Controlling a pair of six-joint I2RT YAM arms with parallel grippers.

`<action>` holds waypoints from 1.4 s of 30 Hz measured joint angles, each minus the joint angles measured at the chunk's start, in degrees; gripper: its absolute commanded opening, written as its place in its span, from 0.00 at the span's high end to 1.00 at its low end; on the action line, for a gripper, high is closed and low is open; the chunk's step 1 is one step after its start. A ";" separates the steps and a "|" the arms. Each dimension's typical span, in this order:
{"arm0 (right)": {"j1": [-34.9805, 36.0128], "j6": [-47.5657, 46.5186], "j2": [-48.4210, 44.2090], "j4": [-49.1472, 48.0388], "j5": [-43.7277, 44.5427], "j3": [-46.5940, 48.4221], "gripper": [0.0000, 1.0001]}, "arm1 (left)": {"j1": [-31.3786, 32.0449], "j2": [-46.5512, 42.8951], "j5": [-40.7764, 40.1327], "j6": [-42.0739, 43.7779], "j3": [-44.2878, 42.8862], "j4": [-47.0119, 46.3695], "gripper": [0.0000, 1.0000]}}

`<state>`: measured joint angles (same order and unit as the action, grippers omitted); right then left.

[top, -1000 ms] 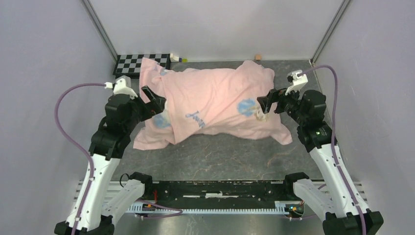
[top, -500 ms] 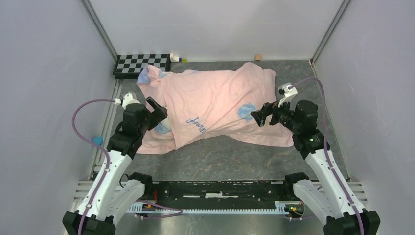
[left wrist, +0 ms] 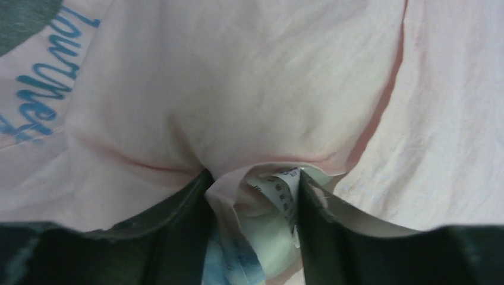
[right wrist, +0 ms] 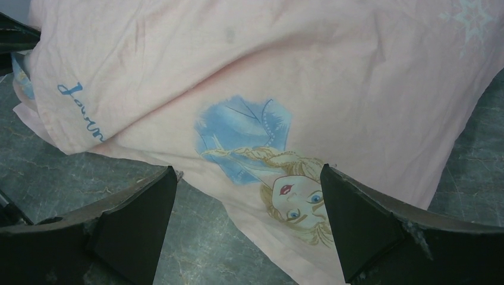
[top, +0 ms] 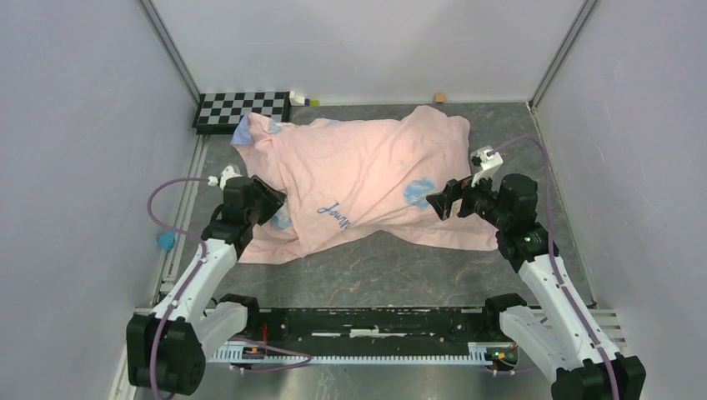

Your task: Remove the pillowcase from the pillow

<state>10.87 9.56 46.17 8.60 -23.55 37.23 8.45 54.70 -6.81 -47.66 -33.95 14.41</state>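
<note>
Closing the left fingers on a bunched fold of the pillowcase (top: pixel 367 167), at the cloth's left end. From the left wrist, still partly open around pink fabric, with a white printed label (left wrist: pixel 284 191) and a scrap of blue print between them. Holding the right fingers (top: pixel 439 204) spread wide apart, gripping nothing, poised over the cloth's right part near its front edge; impossible to tell whether touching it. Looking down between them onto a printed girl's face (right wrist: pixel 294 199) with blonde hair, below a blue patch (right wrist: pixel 243 133). Lying pale pink side up across the middle of the dark marbled bench (top: pixel 392 267), rumpled, reaching from near the checkerboard (top: pixel 242 107) at the back left almost to the back right corner. Showing blue cursive lettering (top: pixel 333 212) near the front edge, left of centre. Bulging over the pillow, hidden entirely under the fabric. Flattening into a loose flap on the bench at the near-left corner, beside the left arm. Farther back, against the rear wall, a small tan block (top: pixel 438 97), just behind the cloth.
</note>
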 measured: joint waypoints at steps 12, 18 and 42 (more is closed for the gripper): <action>0.20 0.02 -1.66 -0.33 -2.05 -0.61 0.02 | 21.57 8.41 13.05 -0.02 2.51 -16.87 0.71; 3.13 0.20 -1.86 -1.05 -1.79 -0.61 0.02 | 29.92 3.19 13.31 0.09 3.43 -15.15 0.64; 37.38 -5.31 14.14 -3.80 27.43 4.50 0.02 | 29.55 -11.63 3.85 5.38 -3.26 10.40 0.05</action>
<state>48.25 4.25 60.31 4.80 3.88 41.74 38.00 43.07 -2.96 -42.28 -37.21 24.82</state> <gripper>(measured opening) 0.979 0.931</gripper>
